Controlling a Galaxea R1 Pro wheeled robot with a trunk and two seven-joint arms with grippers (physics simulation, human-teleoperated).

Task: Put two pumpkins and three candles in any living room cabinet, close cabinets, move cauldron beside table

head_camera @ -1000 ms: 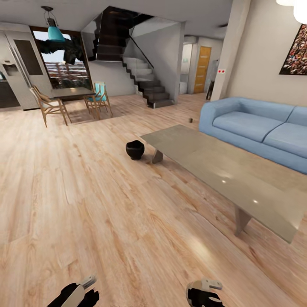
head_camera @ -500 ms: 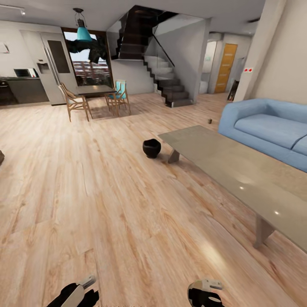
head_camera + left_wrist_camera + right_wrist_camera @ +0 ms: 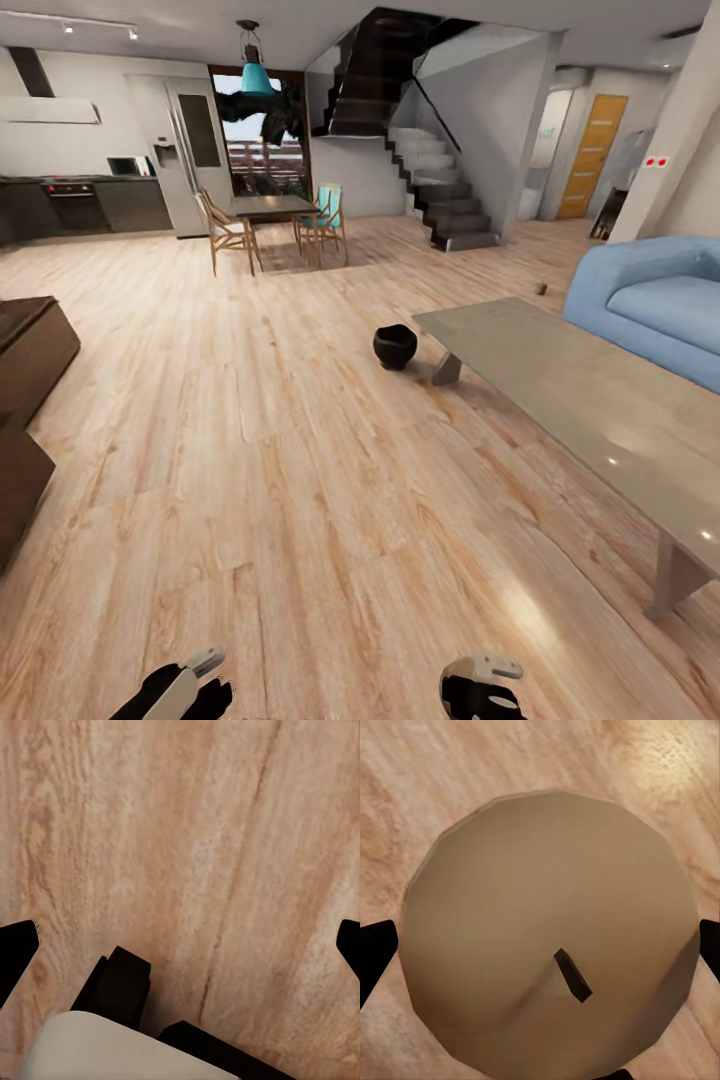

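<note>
Holding: our right gripper [image 3: 547,945] clasps a stubby tan-beige cylinder candle [image 3: 547,937].
Left gripper [image 3: 184,941]: spread wide above the wooden floor [image 3: 187,832].
Cauldron: squat matte-black pot [image 3: 395,346] just beside our grey glass-topped low table [image 3: 590,395].

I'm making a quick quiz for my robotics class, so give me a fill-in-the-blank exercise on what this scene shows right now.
1. The black cauldron stands on the wooden floor beside the glass coffee ____.
2. The right gripper holds a tan ____ with a dark wick.
3. The sofa behind the table is light ____.
4. The left gripper holds ____.

Missing words: table; candle; blue; nothing
</note>
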